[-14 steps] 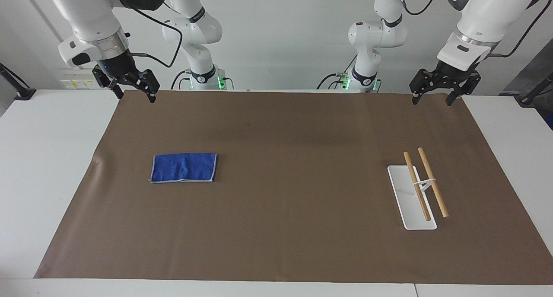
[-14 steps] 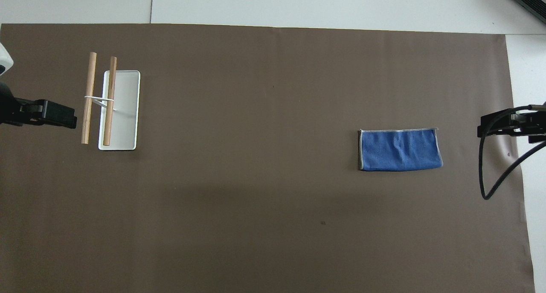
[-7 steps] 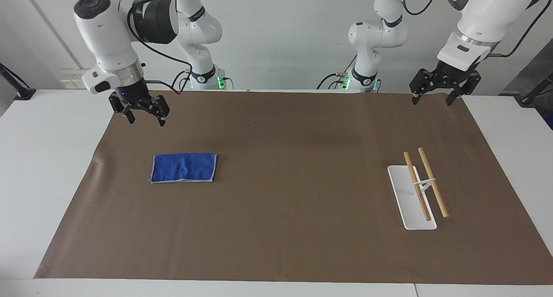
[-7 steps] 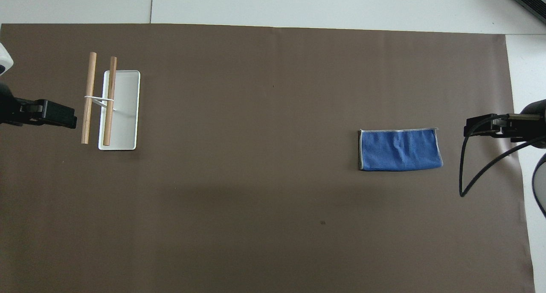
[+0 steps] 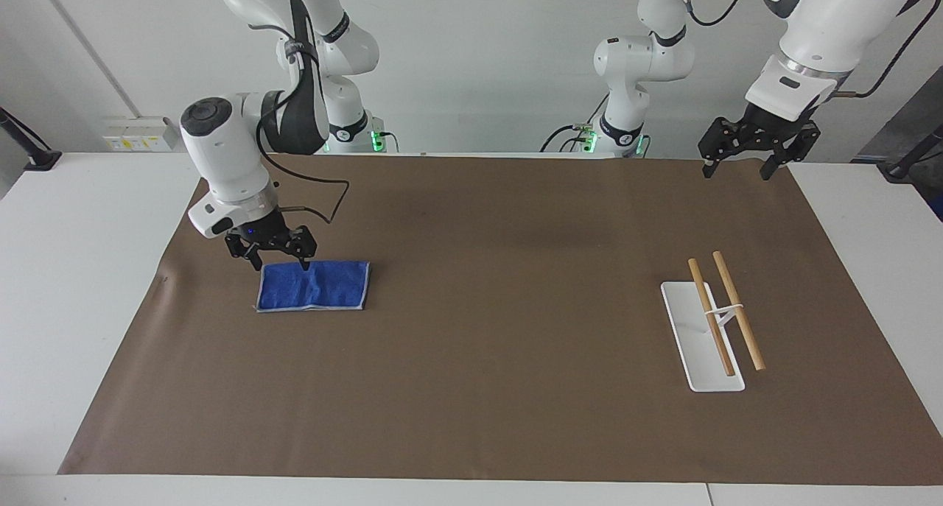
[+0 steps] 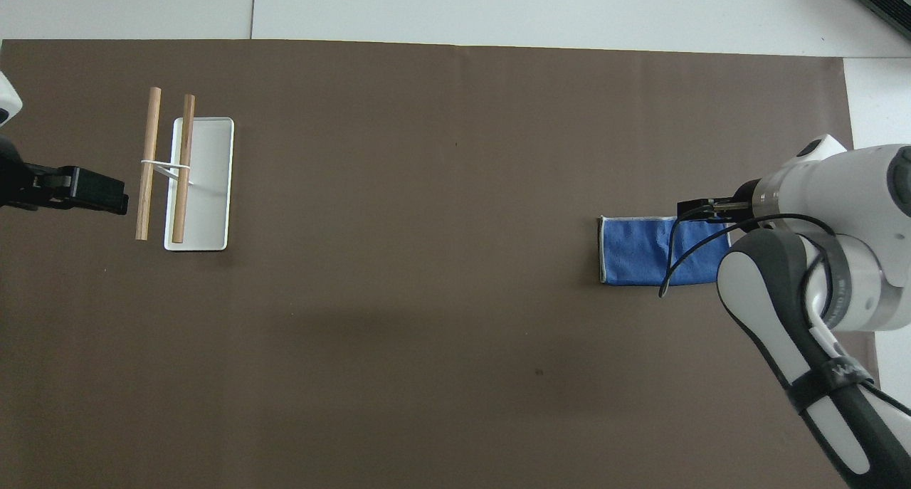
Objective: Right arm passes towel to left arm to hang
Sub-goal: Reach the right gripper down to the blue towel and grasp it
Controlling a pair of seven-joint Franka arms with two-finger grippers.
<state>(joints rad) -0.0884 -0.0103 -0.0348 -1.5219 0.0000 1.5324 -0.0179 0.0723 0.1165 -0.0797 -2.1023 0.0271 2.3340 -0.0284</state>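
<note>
Item: blue towel point(image 5: 313, 286), lying flat on the brown mat point(image 5: 486, 388) toward the right arm's end of the table point(image 5: 66, 285), its long edges running along the table's length. Right pincer point(image 5: 275, 254), jaws wide and empty, hovers over the towel's long edge farther from the robot, well clear of the cloth. For a good pick-up, you should bring the fingertips down astride that hem, pinch only a short margin of cloth, and keep the tips from dragging the mat underneath, which may wrinkle. Judged: a grip near a corner lets the towel hang long, leaving a free edge for the other arm to take. Left pincer point(image 5: 739, 157), jaws wide and empty, waits high over the mat at the left arm's end. Rack: white tray point(image 5: 681, 322) with two wooden rods point(image 5: 726, 311), at roughly 3 o'clock from the towel in the facing view and well apart from it. Open room: the mat between towel and rack carries nothing, so you have a free lane for the hand-over; mind the black cable point(image 6: 680, 265) looping over the cloth in the overhead view.
</note>
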